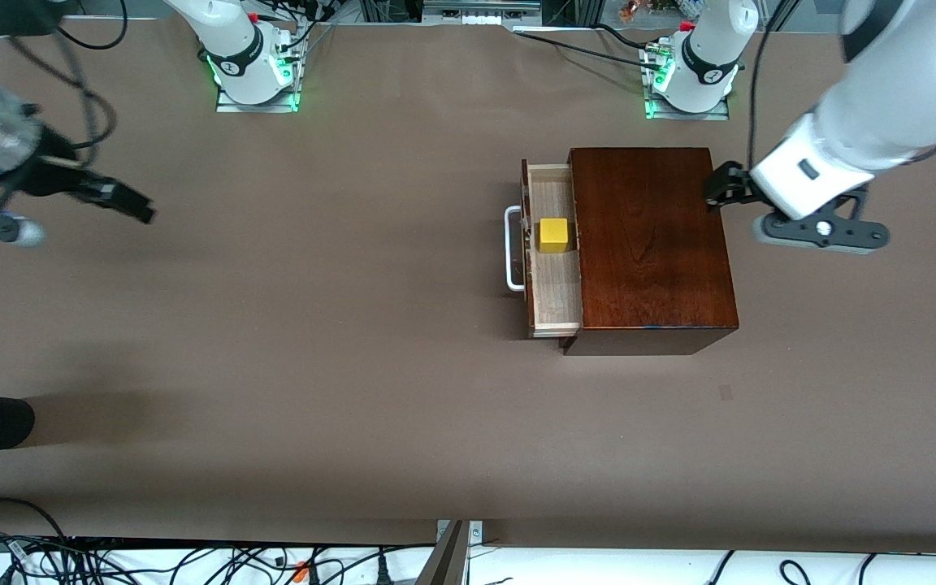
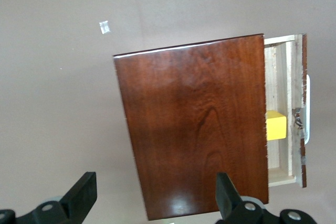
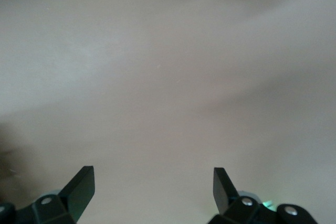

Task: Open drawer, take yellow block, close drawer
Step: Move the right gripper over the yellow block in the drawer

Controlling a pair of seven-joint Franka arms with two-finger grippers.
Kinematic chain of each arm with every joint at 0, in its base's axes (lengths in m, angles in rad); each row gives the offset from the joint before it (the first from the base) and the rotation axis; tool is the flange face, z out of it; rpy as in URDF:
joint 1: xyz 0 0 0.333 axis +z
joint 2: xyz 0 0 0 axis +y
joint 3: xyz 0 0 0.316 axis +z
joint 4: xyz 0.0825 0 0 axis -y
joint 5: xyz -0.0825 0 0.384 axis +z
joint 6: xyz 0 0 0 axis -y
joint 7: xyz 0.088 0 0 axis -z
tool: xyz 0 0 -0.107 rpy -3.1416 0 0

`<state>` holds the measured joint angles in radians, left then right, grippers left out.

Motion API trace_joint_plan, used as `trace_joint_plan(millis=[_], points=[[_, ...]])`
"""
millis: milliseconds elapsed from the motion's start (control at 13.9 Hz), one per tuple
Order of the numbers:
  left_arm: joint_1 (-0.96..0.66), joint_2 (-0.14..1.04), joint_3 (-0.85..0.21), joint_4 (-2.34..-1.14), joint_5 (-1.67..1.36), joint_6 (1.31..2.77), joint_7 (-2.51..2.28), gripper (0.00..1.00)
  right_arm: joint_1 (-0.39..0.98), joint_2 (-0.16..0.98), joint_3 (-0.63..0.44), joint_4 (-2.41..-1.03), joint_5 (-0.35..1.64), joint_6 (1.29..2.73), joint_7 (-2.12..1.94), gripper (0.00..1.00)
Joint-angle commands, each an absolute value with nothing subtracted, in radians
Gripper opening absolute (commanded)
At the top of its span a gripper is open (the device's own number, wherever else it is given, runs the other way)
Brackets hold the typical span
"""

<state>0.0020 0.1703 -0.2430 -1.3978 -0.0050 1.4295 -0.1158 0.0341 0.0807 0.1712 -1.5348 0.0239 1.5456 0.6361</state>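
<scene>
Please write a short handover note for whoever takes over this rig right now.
Left gripper: open, empty, at the wooden box's edge toward the left arm's end of the table.
Right gripper: open, empty, over bare table at the right arm's end.
Drawer: pulled partly out, its white handle free.
Yellow block: lying in the drawer, untouched.
Done: drawer open.
Left: lift the block out, then push the drawer shut.

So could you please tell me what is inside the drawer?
One yellow block lies on the pale floor of the part-open drawer. The rest of the drawer is covered by the box, so it cannot be seen.
</scene>
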Motion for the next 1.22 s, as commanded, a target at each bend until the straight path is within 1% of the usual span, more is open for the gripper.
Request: trace_joint_plan(millis=[0, 144, 216, 288, 431, 862, 1006, 1150], points=[[-0.067, 0.051, -0.093, -1.517, -0.048, 1.442, -0.003, 1.00, 0.034, 0.084, 0.286, -1.537, 0.044, 1.548, 0.910, 1.00], [-0.084, -0.017, -0.031, -1.607, -0.046, 1.507, 0.018, 1.00, 0.060, 0.118, 0.383, -1.519, 0.040, 1.568, 1.145, 1.00], [-0.084, -0.044, -0.012, -1.652, -0.046, 1.556, 0.032, 1.00, 0.090, 0.139, 0.397, -1.503, 0.041, 1.591, 1.270, 1.00], [-0.083, -0.049, -0.011, -1.676, -0.046, 1.575, 0.046, 1.00, 0.150, 0.164, 0.400, -1.484, 0.040, 1.638, 1.401, 1.00], [-0.080, -0.043, -0.018, -1.680, -0.031, 1.572, 0.054, 1.00, 0.240, 0.198, 0.400, -1.476, 0.034, 1.730, 1.649, 1.00], [-0.069, -0.014, -0.015, -1.663, -0.028, 1.563, 0.055, 1.00, 0.455, 0.328, 0.399, -1.464, -0.014, 1.916, 2.200, 1.00], [-0.068, -0.011, -0.014, -1.661, -0.028, 1.562, 0.058, 1.00, 0.527, 0.417, 0.396, -1.395, -0.087, 1.933, 2.363, 1.00], [-0.060, -0.011, -0.012, -1.663, -0.028, 1.559, 0.089, 1.00, 0.587, 0.529, 0.394, -1.280, -0.147, 1.933, 2.514, 1.00]])
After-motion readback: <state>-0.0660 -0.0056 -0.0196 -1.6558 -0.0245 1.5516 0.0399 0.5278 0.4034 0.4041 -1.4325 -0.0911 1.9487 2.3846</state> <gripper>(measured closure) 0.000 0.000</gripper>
